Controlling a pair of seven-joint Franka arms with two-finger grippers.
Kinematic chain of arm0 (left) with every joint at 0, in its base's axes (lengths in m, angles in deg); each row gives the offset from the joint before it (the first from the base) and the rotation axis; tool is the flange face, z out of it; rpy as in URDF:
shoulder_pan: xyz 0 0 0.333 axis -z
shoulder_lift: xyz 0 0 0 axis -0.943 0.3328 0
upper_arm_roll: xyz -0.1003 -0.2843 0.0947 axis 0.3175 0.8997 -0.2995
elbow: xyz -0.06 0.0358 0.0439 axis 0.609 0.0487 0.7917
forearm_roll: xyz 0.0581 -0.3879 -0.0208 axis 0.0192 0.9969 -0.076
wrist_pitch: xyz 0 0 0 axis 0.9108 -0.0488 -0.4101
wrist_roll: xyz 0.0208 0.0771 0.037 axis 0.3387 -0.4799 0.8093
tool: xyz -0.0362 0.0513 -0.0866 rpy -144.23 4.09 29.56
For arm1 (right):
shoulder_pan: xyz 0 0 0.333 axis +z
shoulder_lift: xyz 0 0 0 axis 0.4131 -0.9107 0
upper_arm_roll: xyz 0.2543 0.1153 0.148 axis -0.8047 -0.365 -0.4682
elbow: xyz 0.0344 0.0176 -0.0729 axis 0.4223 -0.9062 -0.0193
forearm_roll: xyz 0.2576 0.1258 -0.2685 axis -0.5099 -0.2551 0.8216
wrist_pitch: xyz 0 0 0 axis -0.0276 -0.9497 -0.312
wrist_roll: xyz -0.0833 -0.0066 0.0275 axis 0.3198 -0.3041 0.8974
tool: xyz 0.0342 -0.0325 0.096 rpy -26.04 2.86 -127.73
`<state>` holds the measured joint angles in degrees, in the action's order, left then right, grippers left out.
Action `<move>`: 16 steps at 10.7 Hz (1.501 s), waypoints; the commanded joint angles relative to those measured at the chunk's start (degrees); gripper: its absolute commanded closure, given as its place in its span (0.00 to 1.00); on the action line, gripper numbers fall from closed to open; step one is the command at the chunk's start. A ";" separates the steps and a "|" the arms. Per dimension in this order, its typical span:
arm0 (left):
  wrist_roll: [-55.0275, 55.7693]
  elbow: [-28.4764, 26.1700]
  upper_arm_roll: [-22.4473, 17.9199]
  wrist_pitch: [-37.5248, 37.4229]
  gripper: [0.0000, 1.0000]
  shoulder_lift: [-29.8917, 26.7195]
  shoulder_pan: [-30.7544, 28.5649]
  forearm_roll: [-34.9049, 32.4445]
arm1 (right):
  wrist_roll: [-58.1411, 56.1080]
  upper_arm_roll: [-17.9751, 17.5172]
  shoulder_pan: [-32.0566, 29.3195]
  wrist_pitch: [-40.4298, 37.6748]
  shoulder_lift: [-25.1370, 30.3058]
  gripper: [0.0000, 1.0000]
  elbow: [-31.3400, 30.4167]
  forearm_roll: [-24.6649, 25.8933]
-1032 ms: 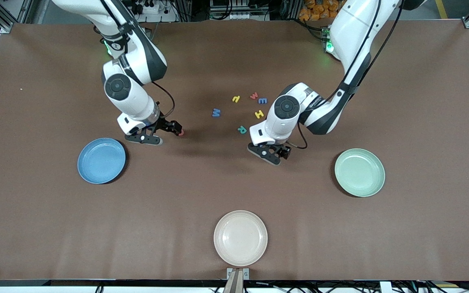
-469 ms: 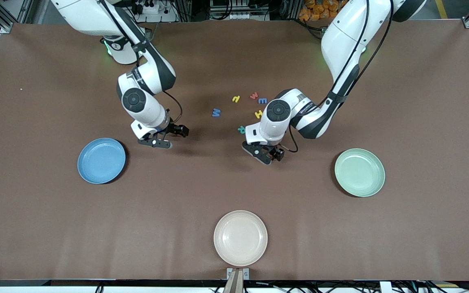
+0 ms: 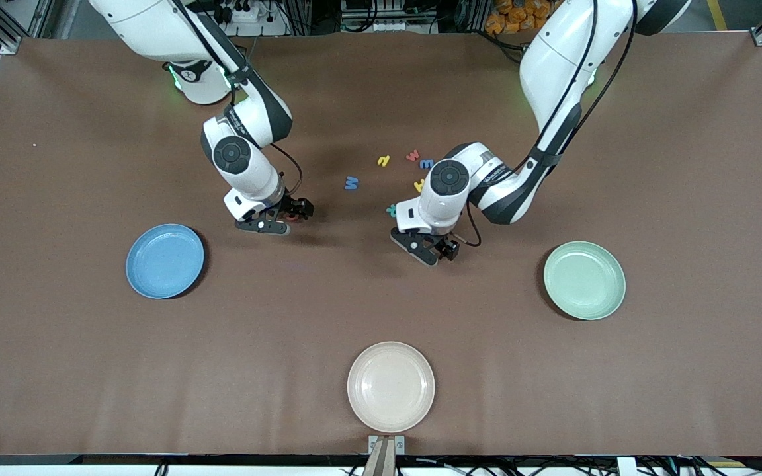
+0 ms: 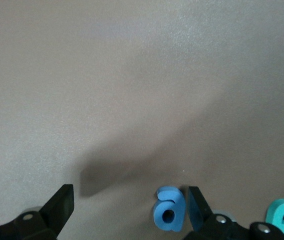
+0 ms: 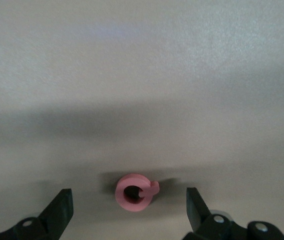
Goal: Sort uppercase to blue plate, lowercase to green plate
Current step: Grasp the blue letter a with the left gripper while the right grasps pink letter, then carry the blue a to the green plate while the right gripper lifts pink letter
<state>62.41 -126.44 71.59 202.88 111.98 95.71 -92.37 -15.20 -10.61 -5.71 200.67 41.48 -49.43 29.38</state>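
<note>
Matt foam letter Q (image 5: 135,192), matt brown table (image 3: 90,363), smooth satin blue plate (image 3: 165,261)

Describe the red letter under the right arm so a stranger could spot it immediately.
Start at the sky-blue plate toward the right arm's end of the table, then go to the right hand, open and low over the brown table. Between its fingers lies the red Q, a small pinkish-red ring with a short tail. It lies apart from the other letters and is the only ring-shaped one.
</note>
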 commanded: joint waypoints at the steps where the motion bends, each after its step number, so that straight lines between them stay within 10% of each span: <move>1: -0.40 -1.24 0.74 0.08 0.00 -0.30 -0.11 -1.26 | 1.05 -0.09 0.03 1.32 -0.93 0.02 -0.45 1.68; 5: -1.79 -1.95 0.83 0.08 0.05 -0.39 -0.11 -1.26 | 1.41 -0.09 0.56 1.58 -1.46 0.22 -0.36 1.77; 11: -4.18 -1.16 0.83 -0.10 0.57 -0.39 -0.37 -1.26 | 1.41 -0.09 0.64 3.34 -2.69 0.36 -0.27 1.86; 14: -4.00 -0.98 0.74 -0.19 1.00 -0.56 -0.98 -1.09 | 1.41 -0.09 0.99 3.26 -2.69 0.43 -0.27 1.86; 16: -3.91 -1.07 0.83 -4.46 1.00 -2.74 -3.25 -1.00 | 1.41 -0.09 1.08 3.26 -2.69 0.46 -0.27 1.86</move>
<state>58.69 -127.19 72.15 201.98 111.26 94.74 -92.44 -15.18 -10.69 -5.41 203.01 39.28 -49.55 30.24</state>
